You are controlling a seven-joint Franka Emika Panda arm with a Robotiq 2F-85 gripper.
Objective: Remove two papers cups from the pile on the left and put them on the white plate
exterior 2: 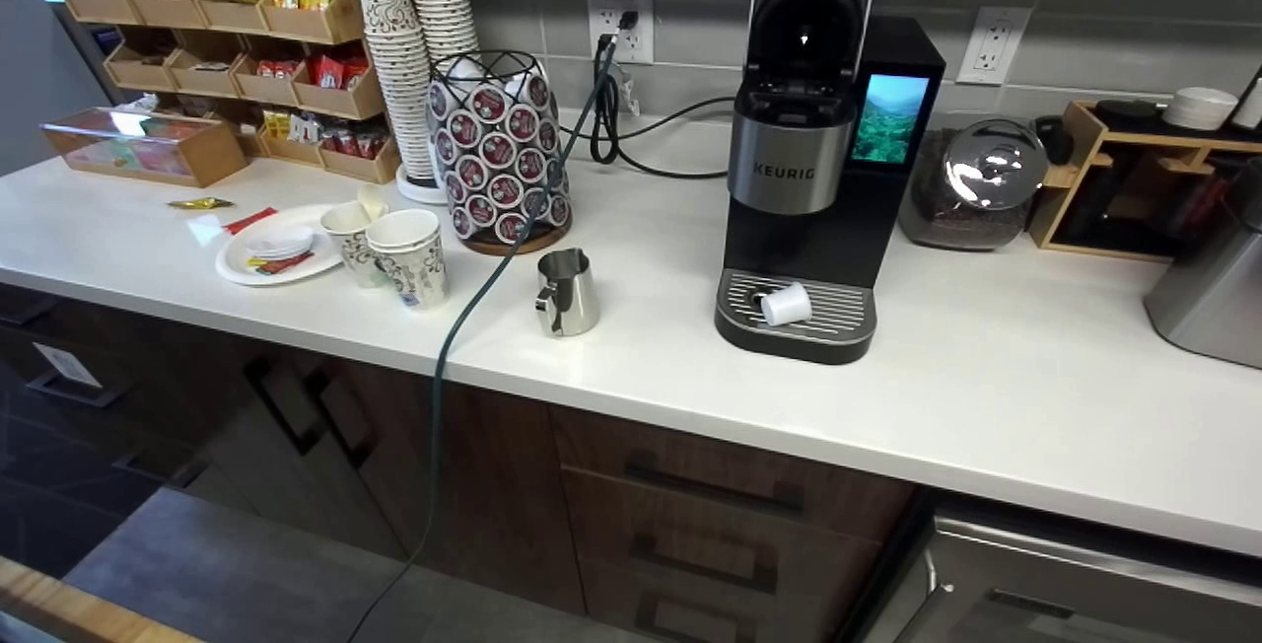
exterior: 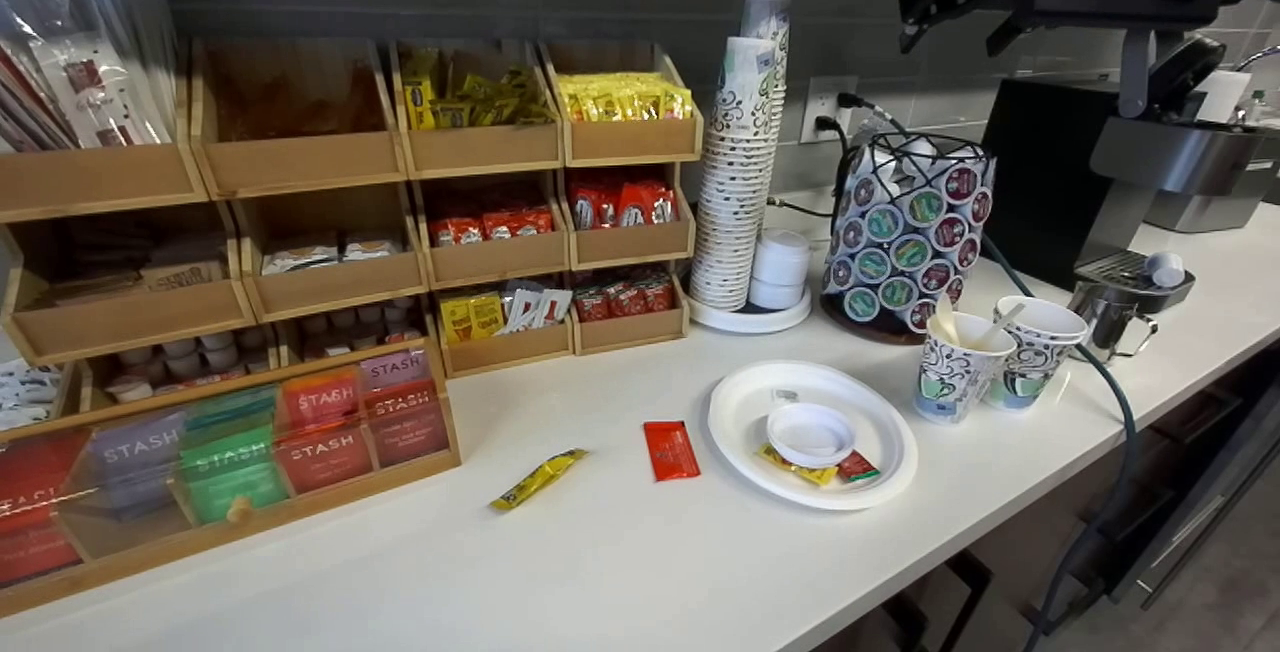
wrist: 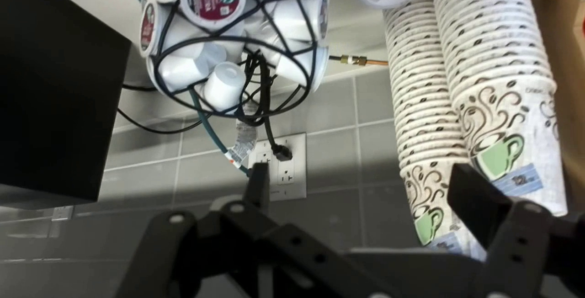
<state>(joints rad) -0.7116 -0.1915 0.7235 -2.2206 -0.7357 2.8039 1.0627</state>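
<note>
The pile (exterior: pixel 732 222) of nested paper cups, patterned with brown swirls and a green mug, stands on a small white stand beside the snack bins. Its topmost paper cup (wrist: pixel 512 119) is bottom up. A taller column (wrist: pixel 425 101) of the same cups stands against it. The white plate (exterior: pixel 755 392) lies on the counter in front, bearing a small white bowl and several packets. My gripper (exterior: pixel 952 40) hangs high, toward the coffee machine and away from the pile. In the wrist view its fingers (wrist: pixel 477 206) are spread wide and hold nothing; one covers part of the columns.
A wire pod rack (exterior: pixel 910 232) stands right of the pile. Loose cups (exterior: pixel 960 372) with stirrers sit beside the plate. White bowls (exterior: pixel 780 267) touch the columns' base area. A coffee machine (exterior 2: pixel 799 160), metal pitcher (exterior 2: pixel 567 298), green cord (exterior 2: pixel 473 318) and wooden bins (exterior: pixel 480 152) are around.
</note>
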